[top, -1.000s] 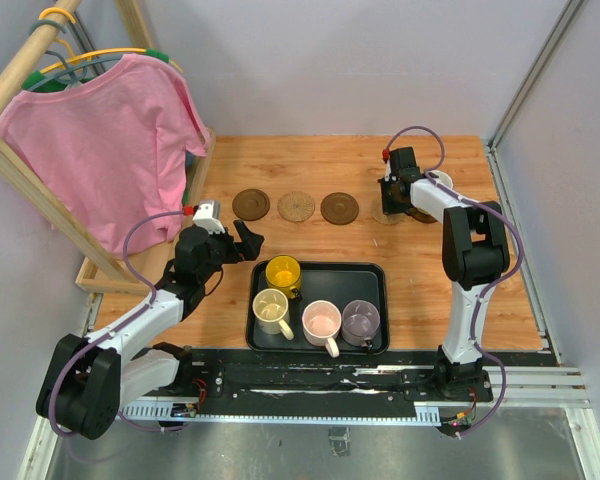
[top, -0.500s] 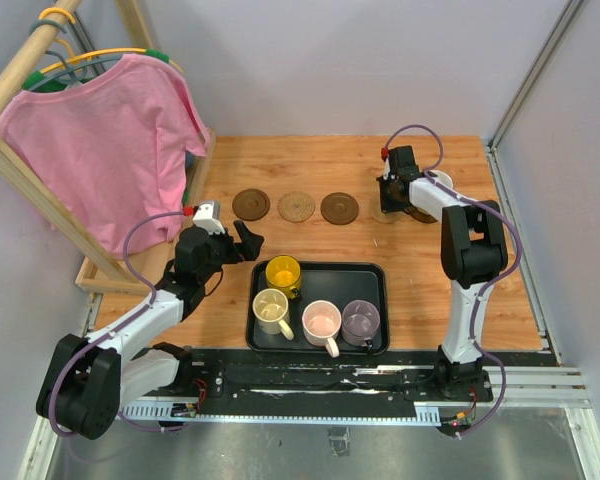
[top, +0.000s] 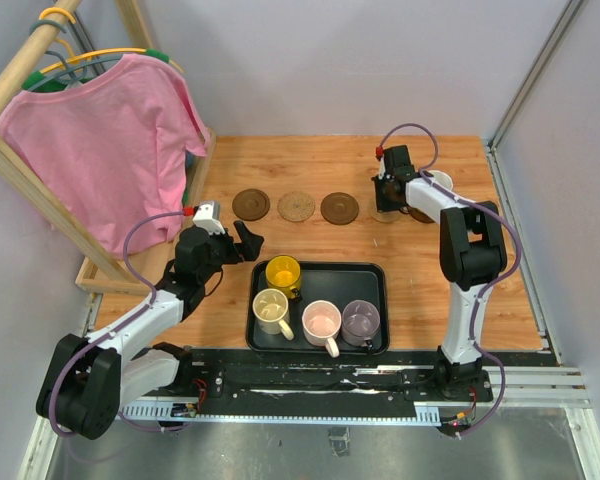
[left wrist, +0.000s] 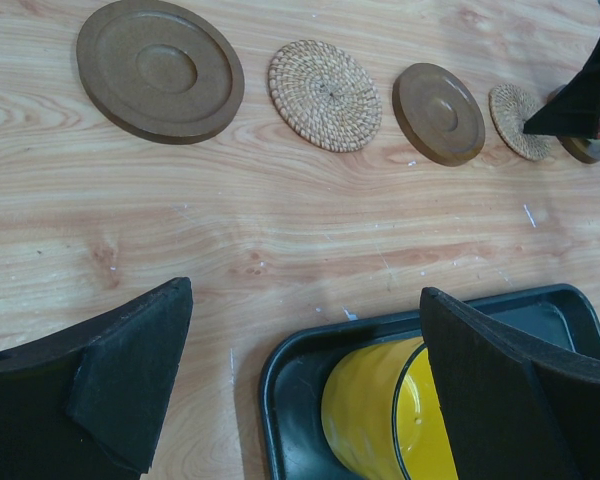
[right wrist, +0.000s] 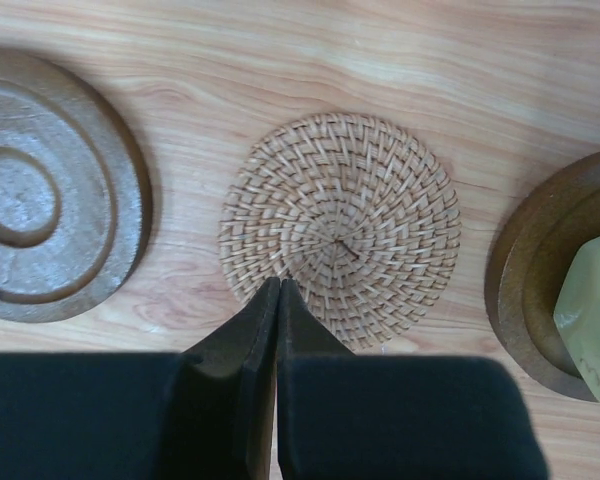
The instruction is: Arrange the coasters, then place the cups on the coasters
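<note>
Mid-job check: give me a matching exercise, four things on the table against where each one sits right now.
Things
1. round yellow mug
2. pale yellow-green mug
3. pink mug
4. round woven tan coaster, second from the row's right end

Places
A. at the tips of the right arm's shut jaws
B. far left corner of the black rectangular tray
C. on a dark wooden coaster
D. near edge of the tray, beside the translucent purple-grey mug

Pairs: 1-B, 2-C, 3-D, 4-A
</note>
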